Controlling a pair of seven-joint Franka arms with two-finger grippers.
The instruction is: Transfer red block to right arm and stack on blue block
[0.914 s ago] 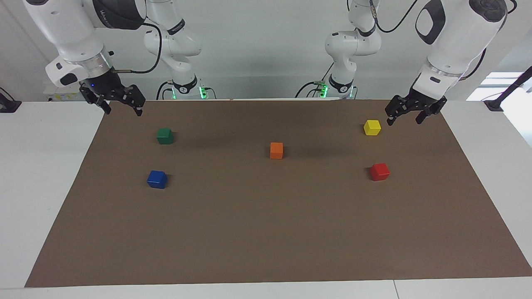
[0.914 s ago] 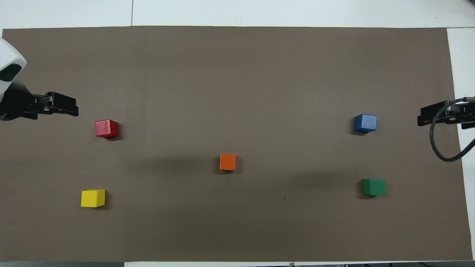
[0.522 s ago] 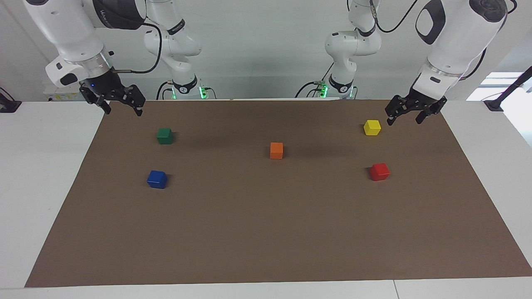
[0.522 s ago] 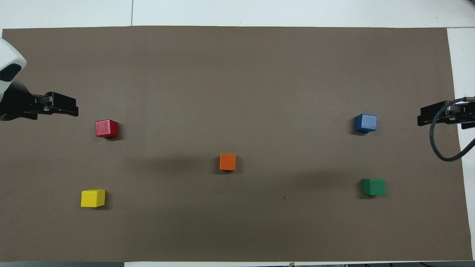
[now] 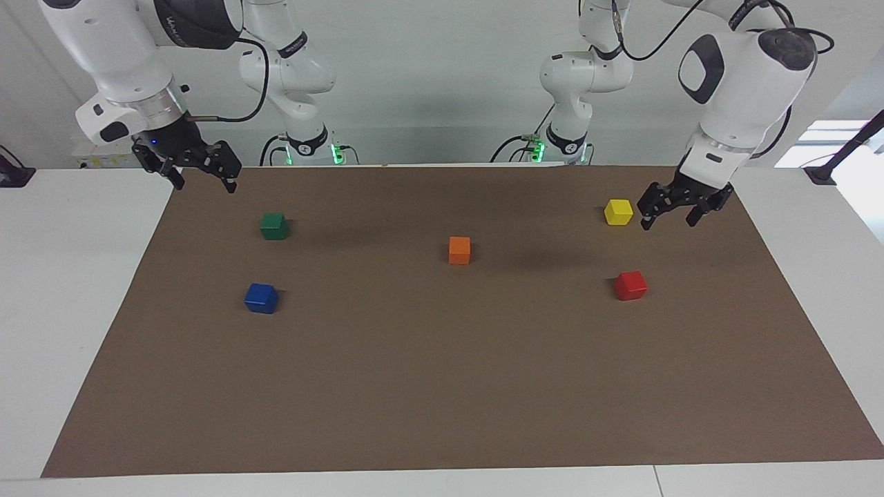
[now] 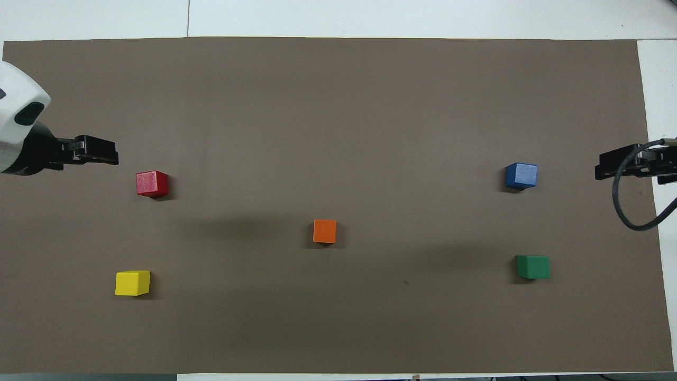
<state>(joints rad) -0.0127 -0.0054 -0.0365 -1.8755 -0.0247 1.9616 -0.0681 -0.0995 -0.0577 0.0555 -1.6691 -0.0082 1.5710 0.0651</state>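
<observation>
Plain, unpatterned brown paper mat [image 5: 442,386] covering a white table [image 5: 62,290]. On it, five solid-coloured cubes: a bright red matte cube [image 5: 631,285], a deep blue cube [image 5: 261,298] with a paler top face, a dark green cube [image 5: 274,226], an orange cube [image 5: 459,250] and a yellow cube [image 5: 618,212]. Both arms glossy white with black joint panels; black left gripper [image 5: 668,212], black right gripper [image 5: 204,177] below a silver ring and a small blue light.
</observation>
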